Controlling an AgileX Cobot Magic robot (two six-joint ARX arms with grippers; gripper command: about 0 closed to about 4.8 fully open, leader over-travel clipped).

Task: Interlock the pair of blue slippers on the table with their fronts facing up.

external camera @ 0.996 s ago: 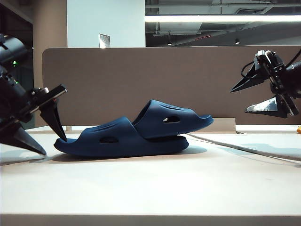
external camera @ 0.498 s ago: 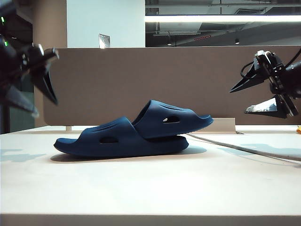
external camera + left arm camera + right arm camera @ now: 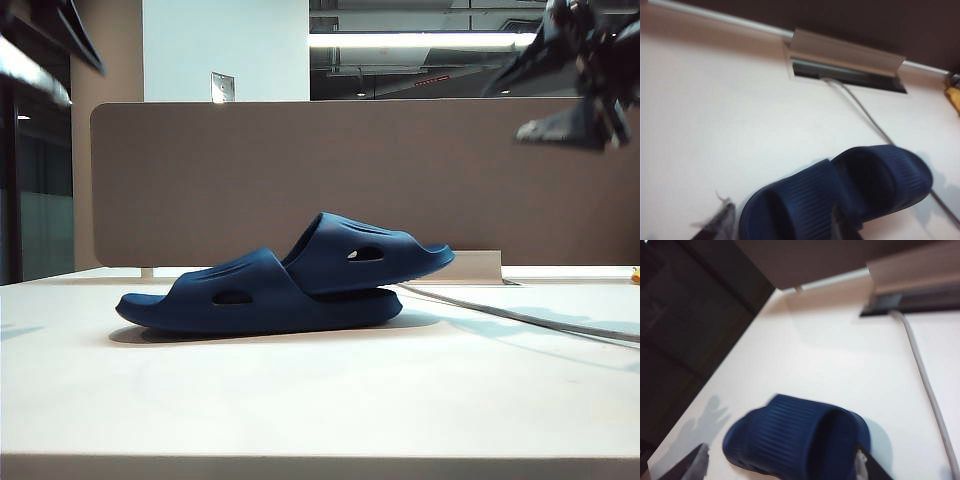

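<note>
I see the pair of blue slippers (image 3: 285,280) nested mid-table (image 3: 320,400), nearer its far edge, straps up; interlocking looks done. Left gripper (image 3: 40,50) and right gripper (image 3: 560,85) hang high, fingers spread, empty. Next I'd only park them.

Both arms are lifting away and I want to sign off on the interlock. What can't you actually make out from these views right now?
- Left gripper: exterior view, cut off by the top-left corner; its wrist view shows only blurred fingertips.
- Right gripper: exterior view, motion-blurred at the top-right edge, jaws apart.
- Pair of dark navy moulded foam slippers: the far side is hidden by the slippers themselves; both wrist views crop them at the frame edge.
- Small yellow object on the off-white table: cut off, unidentifiable.
</note>
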